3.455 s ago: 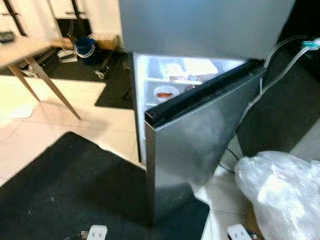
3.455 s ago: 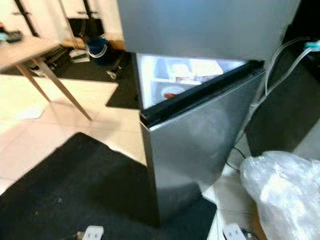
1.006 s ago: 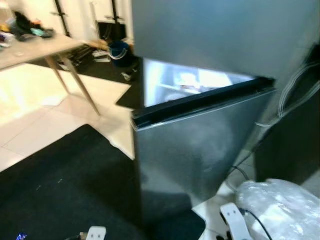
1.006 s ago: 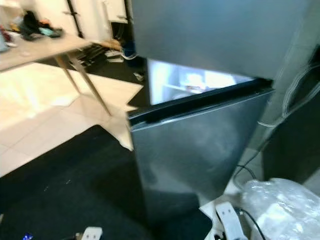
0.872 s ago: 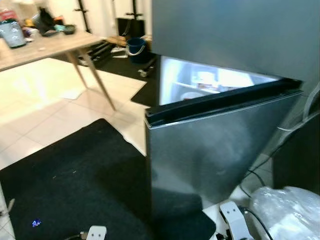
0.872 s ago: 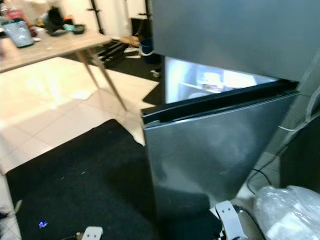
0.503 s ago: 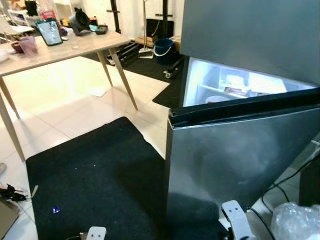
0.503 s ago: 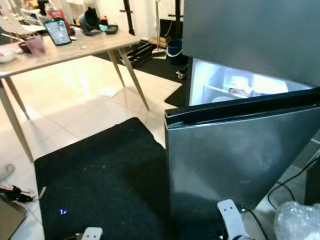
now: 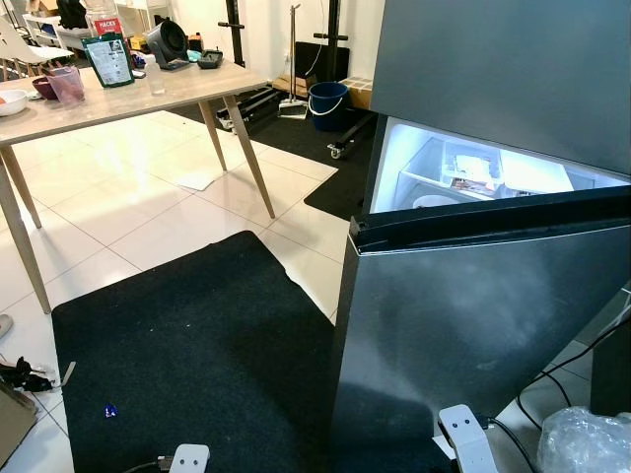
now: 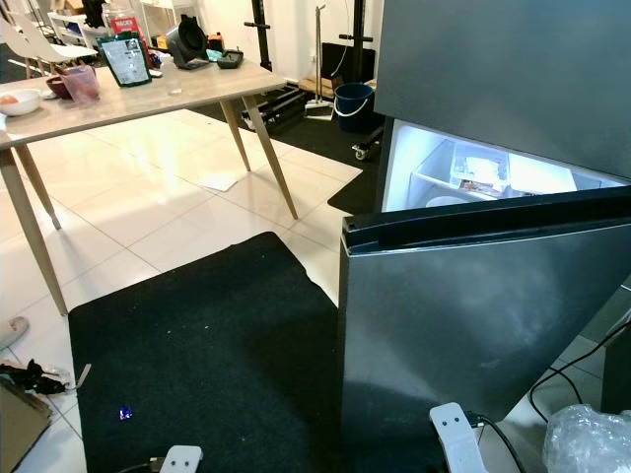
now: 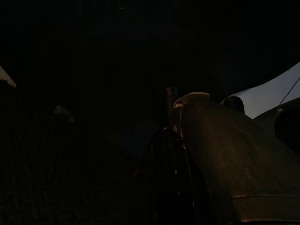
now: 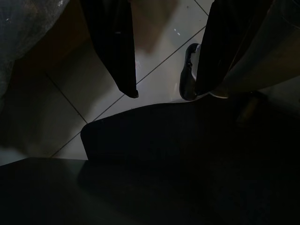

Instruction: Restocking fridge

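White tiled floor (image 9: 128,197) with a black mat (image 9: 197,365) near the robot, room lit and cluttered at the far side. Steel fridge (image 9: 493,89) stands on the right; its lower door (image 9: 473,315) is swung partly open toward the robot, black gasket edge along the top, lit interior behind it. Inside, on the far shelf, a clear bin (image 9: 471,168) with packaged food and a white bowl (image 9: 432,201) just below it. Wooden desk (image 9: 128,94) on the left far side carries a green packet (image 9: 108,59), a pink cup (image 9: 67,85), a bowl at the left edge and a dark round appliance (image 9: 170,41). Blue bucket (image 9: 327,102) sits on the floor far back, beside the fridge. Crumpled clear plastic bag (image 9: 587,441) lies at the near right, with black cables on the tiles next to it.

Right end effector (image 12: 166,91) hangs low over the tile and mat edge, its two black fingers apart, nothing between them. Left end effector (image 11: 171,154) hangs in the dark over the mat; finger state cannot be made out.
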You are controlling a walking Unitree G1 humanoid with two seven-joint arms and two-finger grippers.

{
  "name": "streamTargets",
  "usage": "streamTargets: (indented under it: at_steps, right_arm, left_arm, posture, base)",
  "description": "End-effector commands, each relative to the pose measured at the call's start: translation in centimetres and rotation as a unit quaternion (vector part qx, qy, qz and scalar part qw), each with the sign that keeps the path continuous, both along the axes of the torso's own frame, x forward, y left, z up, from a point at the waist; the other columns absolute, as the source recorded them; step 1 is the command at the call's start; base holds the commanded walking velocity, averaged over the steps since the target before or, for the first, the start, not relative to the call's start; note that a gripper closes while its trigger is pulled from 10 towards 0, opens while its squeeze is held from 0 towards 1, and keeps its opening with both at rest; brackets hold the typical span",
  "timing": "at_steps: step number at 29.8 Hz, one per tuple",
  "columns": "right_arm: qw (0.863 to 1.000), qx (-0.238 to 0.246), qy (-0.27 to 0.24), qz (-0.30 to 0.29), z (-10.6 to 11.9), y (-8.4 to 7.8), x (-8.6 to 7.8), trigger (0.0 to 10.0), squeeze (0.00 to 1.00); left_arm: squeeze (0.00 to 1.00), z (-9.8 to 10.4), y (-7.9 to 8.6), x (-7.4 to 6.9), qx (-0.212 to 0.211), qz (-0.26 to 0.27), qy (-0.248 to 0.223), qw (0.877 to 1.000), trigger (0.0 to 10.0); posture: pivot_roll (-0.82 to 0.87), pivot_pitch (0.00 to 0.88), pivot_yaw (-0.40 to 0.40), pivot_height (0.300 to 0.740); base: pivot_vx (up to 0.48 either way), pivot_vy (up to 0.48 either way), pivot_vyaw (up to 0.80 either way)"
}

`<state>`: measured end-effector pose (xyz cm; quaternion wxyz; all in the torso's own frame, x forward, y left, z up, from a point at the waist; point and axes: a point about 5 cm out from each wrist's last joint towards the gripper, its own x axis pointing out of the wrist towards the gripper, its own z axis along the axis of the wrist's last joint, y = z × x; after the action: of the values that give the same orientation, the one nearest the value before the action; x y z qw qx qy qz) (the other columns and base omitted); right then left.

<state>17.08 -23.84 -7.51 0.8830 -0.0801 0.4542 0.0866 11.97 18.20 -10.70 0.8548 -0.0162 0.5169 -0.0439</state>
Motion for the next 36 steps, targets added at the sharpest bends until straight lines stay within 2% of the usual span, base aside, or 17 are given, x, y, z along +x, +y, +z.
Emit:
streamTargets:
  at_steps: [1, 19, 23, 28, 30, 34, 36]
  right_arm:
    - [1.000, 0.002, 0.003, -0.002, -0.1, 0.1, -0.2, 10.0, 0.00]
    - [1.000, 0.017, 0.000, 0.020, -0.1, 0.7, -0.1, 10.0, 0.00]
    - [1.000, 0.016, 0.001, 0.023, -0.1, 0.7, -0.2, 10.0, 0.00]
    - [0.999, 0.027, -0.017, 0.004, 0.2, 0.5, 0.4, 10.0, 0.00]
    - [0.999, 0.032, -0.038, -0.008, 0.8, 0.3, 1.3, 10.0, 0.00]
    - [0.998, 0.032, -0.046, -0.013, 1.0, 0.1, 1.8, 10.0, 0.00]
    - [0.997, 0.035, -0.066, -0.022, 1.6, -0.1, 2.6, 10.0, 0.00]
  left_arm:
    - [0.00, -0.4, 0.0, -1.2, 0.001, -0.002, 0.023, 1.000, 10.0]
    - [0.00, -0.3, 0.2, -1.1, 0.006, 0.016, 0.019, 1.000, 10.0]
    - [0.00, -0.3, 0.2, -1.1, 0.006, 0.016, 0.019, 1.000, 10.0]
    - [0.00, -0.3, 0.2, -1.0, 0.006, 0.015, 0.019, 1.000, 10.0]
    - [0.00, -0.3, 0.2, -0.9, 0.006, 0.015, 0.017, 1.000, 10.0]
    - [0.00, -0.3, 0.2, -0.9, 0.006, 0.016, 0.017, 1.000, 10.0]
    - [0.00, -0.3, 0.3, -0.9, 0.008, 0.017, 0.016, 1.000, 10.0]
  posture:
    - [-0.06, 0.000, -0.016, 0.740]
    - [-0.06, 0.000, -0.019, 0.740]
    - [-0.06, 0.000, -0.020, 0.740]
    - [-0.06, 0.000, -0.020, 0.740]
    - [-0.06, 0.000, -0.020, 0.740]
    - [-0.06, 0.000, -0.020, 0.740]
    - [-0.06, 0.000, -0.020, 0.740]
  base:
    - [0.000, 0.000, 0.00]
    - [0.000, 0.000, 0.00]
    - [0.000, 0.000, 0.71]
    - [0.000, 0.000, 0.74]
    - [0.000, 0.000, 0.00]
    - [0.000, 0.000, 0.00]
    - [0.000, 0.000, 0.00]
